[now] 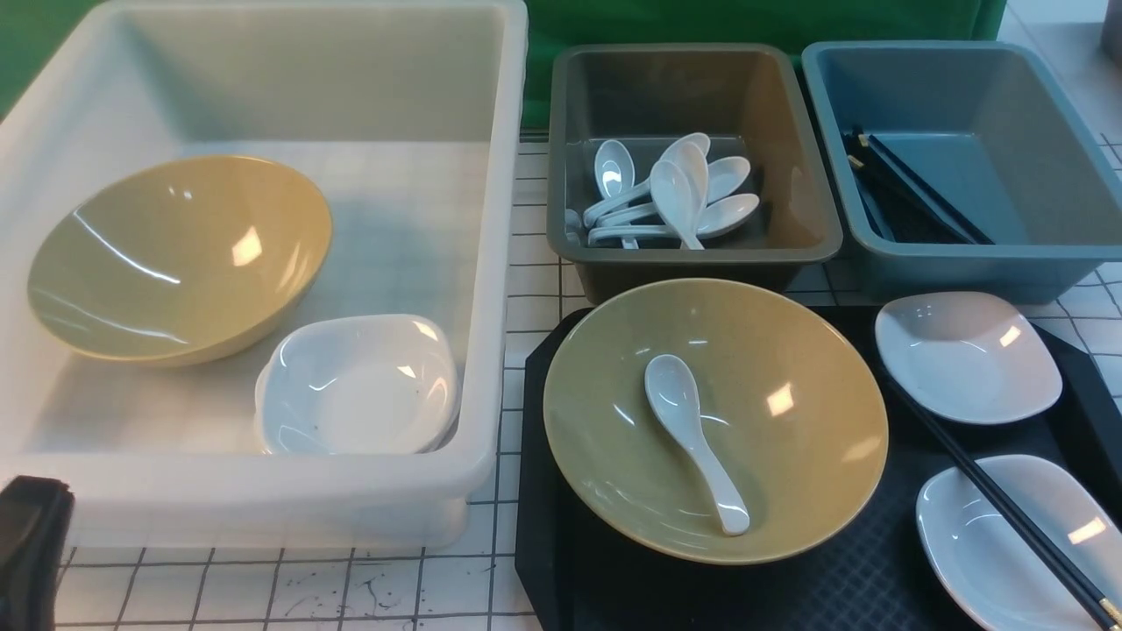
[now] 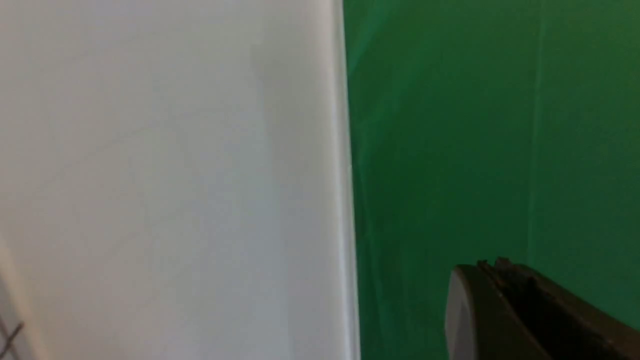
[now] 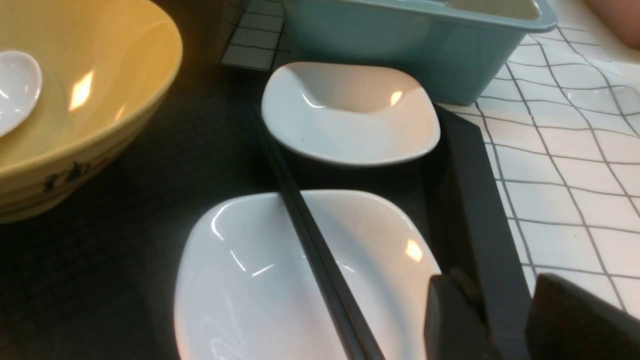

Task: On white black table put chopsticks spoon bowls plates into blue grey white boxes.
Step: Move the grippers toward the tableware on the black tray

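Your left fingers (image 2: 465, 310) are closed together and your right fingers (image 3: 455, 310) stand parted with nothing between them, while on the black tray (image 1: 631, 600) the yellow bowl (image 1: 815, 438) cradles a white spoon (image 1: 697, 438) and the chopsticks (image 1: 1008, 508) (gold-tipped, rather smart) lie across a white plate (image 1: 955, 535).

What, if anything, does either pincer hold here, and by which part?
Nothing is held: the left pincer is shut on nothing, and the right pincer stands open, empty.

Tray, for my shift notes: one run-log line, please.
bowl, spoon inside: on tray | chopsticks: across plate | left gripper: shut | right gripper: open, empty
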You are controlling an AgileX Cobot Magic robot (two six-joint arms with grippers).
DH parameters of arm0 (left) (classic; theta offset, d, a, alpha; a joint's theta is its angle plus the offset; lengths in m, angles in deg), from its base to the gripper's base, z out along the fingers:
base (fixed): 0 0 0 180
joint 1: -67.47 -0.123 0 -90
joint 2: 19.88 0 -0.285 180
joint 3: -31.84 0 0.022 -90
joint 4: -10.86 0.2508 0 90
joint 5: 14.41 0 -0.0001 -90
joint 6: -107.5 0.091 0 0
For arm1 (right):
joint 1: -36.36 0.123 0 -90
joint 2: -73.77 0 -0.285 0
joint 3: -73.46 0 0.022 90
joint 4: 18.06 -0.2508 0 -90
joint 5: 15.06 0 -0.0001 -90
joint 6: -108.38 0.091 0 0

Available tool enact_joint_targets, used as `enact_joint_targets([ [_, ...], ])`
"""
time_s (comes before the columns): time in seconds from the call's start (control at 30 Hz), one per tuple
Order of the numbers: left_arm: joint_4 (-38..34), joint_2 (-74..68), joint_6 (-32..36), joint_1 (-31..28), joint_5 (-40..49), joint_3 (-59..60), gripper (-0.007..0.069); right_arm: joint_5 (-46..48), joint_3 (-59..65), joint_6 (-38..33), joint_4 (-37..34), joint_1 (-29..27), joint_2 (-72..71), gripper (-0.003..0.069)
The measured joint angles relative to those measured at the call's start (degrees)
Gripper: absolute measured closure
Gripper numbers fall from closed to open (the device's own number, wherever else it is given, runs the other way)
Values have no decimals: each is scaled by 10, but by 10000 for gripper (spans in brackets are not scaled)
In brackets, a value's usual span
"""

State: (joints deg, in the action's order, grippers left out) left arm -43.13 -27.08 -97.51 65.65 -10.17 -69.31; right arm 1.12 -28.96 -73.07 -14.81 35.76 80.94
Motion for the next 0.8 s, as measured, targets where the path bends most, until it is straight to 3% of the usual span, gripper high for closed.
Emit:
enact_joint_targets([
  [0.13,-1,0,29,0,20,-5,624,0,0,0,0,0,0,423],
  [0.37,22,-11,191,0,145,-131,624,-17,2,15,-10,0,0,423],
  [0.53,46,-84,296,15,247,-220,624,-109,12,173,-78,0,0,423],
  [0.67,73,-157,347,40,332,-276,624,-162,12,237,-84,1,0,423],
  [0.8,88,-239,374,68,398,-316,624,-71,-19,266,-86,24,18,445],
])
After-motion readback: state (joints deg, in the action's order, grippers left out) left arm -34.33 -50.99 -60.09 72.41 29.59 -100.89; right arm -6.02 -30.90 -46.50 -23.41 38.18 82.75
